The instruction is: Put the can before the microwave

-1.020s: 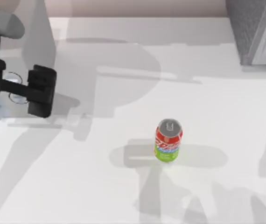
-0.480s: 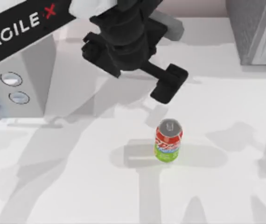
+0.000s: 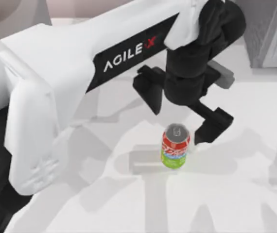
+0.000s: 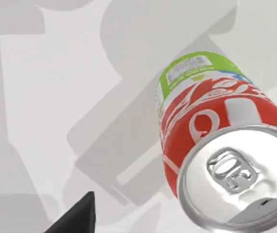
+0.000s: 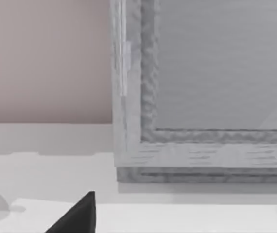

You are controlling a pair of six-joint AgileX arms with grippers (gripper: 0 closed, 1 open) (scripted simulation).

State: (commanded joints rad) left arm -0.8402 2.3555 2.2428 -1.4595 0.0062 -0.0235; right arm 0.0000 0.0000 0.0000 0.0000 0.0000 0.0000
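Observation:
The can stands upright near the middle of the table, silver top up, red above and green below. My left arm reaches across the table from the left. Its gripper hangs open just behind the can, one black finger close to the can's right side, not touching it. In the left wrist view the can looms close, seen from above, with one dark fingertip off to its side. The microwave is hidden behind the left arm. A dark fingertip of my right gripper shows in the right wrist view.
A dark grey speckled box with a white panel stands at the back right corner; the right wrist view faces it. The left arm's white link covers the table's left and back. Bare table lies in front of the can.
My left arm has swung from the table's left side across to the right. Its gripper has come down close behind the can. The can has not moved.

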